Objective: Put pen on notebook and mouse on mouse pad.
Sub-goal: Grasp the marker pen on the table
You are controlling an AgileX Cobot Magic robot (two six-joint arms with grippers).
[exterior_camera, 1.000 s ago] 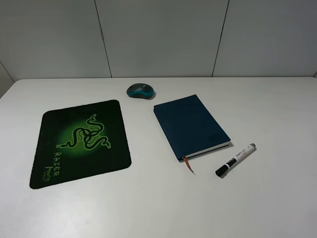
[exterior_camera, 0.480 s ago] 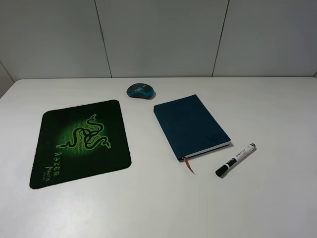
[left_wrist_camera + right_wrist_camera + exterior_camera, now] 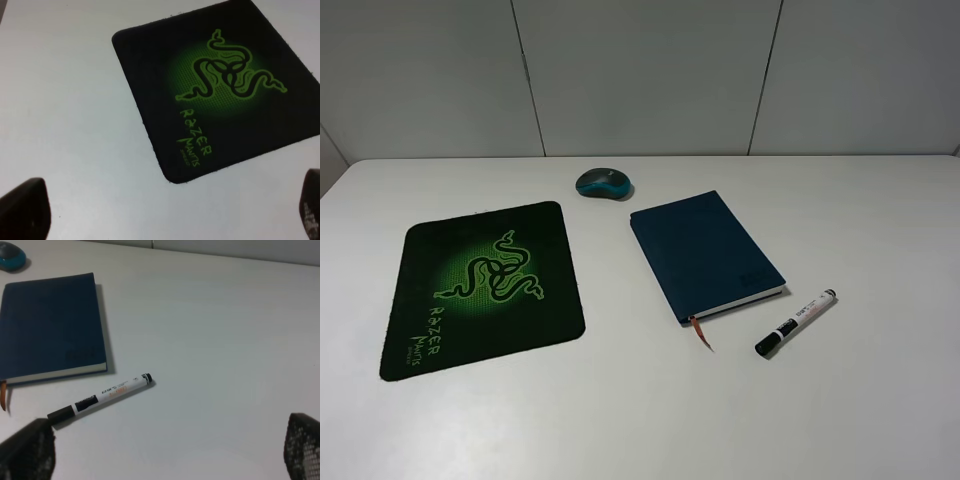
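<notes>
Left gripper (image 3: 167,210): the jaws are seen spread wide, only the two dark fingertips (image 3: 25,212) entering the left wrist view at its corners; nothing is held between them. White table (image 3: 840,400) and the near part of the mouse pad (image 3: 215,90) are seen in the gap. Right gripper (image 3: 164,450): the jaws are likewise spread wide and nothing is gripped; the black-capped end of the pen (image 3: 102,396) is seen close to one mesh-textured fingertip (image 3: 25,452), though contact cannot be judged. Neither gripper is seen in the exterior high view.

The pen is laid flat on the bare table, just right of the near right corner of the notebook (image 3: 705,252) and apart from it, with the cap pointed near-left. The notebook is closed and set slightly askew right of centre, its orange-brown ribbon (image 3: 702,333) trailing off the near edge onto the table. The mouse (image 3: 603,183) is placed on the bare table at the far side, just beyond the far right corner of the mouse pad and far-left of the notebook, touching neither. The mouse pad is laid flat on the left, logo upward, well apart from the pen.
</notes>
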